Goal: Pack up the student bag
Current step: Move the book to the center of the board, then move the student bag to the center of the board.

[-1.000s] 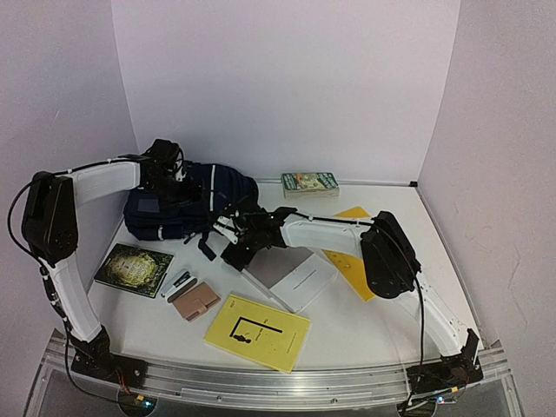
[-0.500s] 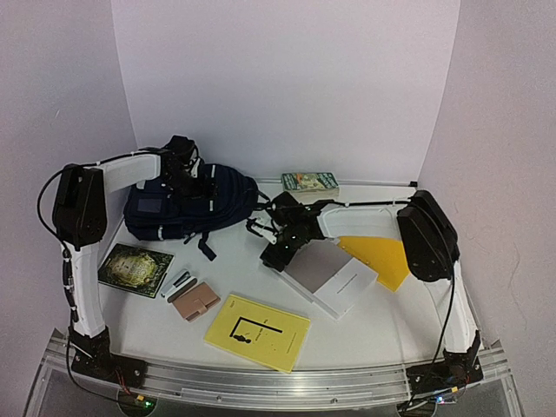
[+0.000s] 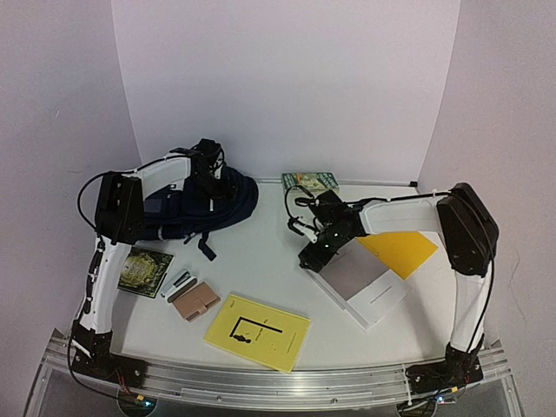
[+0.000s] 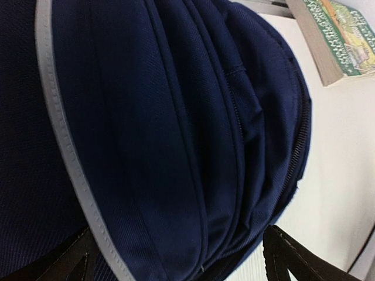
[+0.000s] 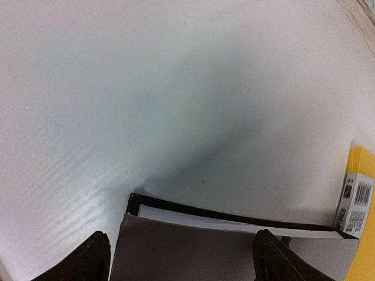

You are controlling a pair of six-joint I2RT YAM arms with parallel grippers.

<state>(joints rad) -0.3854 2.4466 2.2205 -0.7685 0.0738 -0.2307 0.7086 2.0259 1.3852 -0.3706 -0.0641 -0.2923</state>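
The top view alone takes in the whole white counter (image 3: 261, 261). There the large dark navy fabric backpack (image 3: 236, 200) lies directly beneath the left fingers (image 4: 280, 249), and a green paperback book (image 3: 310, 181) lies beyond it, off to their right. The left wrist view adds what the top view cannot show: pale grey piping, stitched seams and a zip line curving across the navy cloth just ahead of those fingers. They stand spread wide and released, with nothing clamped between them.

In the right wrist view the right fingers (image 5: 96, 260) are likewise spread apart. A flat grey-covered book (image 5: 187, 252) with a black edge and white pages lies between and under them; I cannot tell whether they touch it. To their right is a flat yellow folder (image 5: 364, 257) with a white barcode label (image 5: 353, 205) at its edge, too small to make out from above.

The left arm climbs from its base to a high elbow, its forearm reaching rightward over the backpack with the wrist bent down. The right arm rises to an elbow on the right, its forearm stretched left and low toward mid-counter.
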